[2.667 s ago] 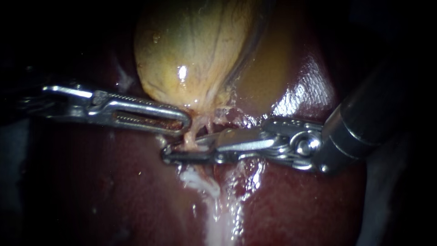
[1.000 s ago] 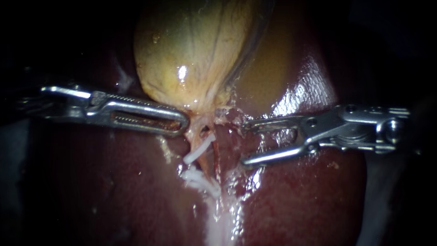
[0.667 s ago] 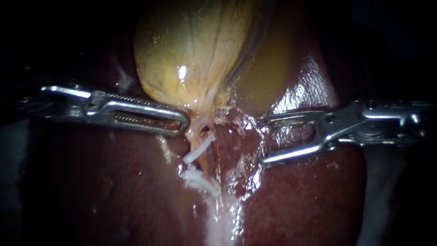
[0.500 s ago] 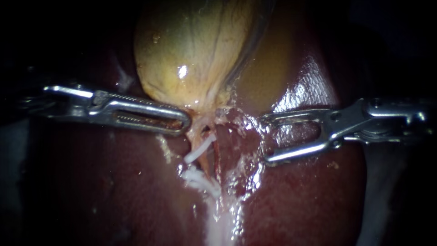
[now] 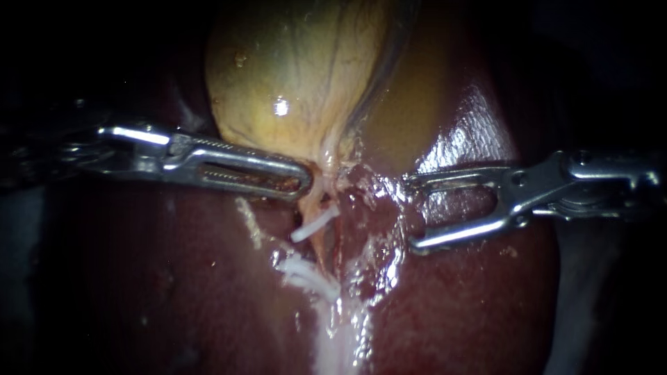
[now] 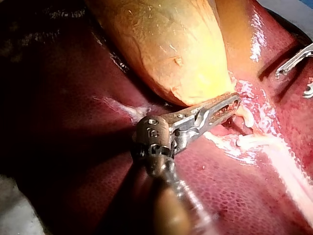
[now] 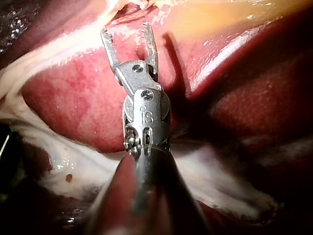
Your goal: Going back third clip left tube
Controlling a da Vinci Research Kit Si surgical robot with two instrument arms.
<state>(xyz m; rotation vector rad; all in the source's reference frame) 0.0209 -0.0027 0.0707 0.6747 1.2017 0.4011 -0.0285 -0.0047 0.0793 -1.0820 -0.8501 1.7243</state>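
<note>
In the endoscope view, the left instrument (image 5: 304, 186) has its jaws clamped on the gallbladder (image 5: 292, 76) at its narrow lower end. Just below, a white clip (image 5: 316, 223) lies across the pale tube (image 5: 319, 201). The right instrument (image 5: 411, 213) hangs over the liver (image 5: 472, 298), jaws spread wide and holding nothing, well apart from the clip.

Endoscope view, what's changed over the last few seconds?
The right instrument let go of the tube, leaving a white clip on it, and drew back rightward with its end effector open. The left instrument nudged rightward. The gallbladder and liver stayed put.
</note>
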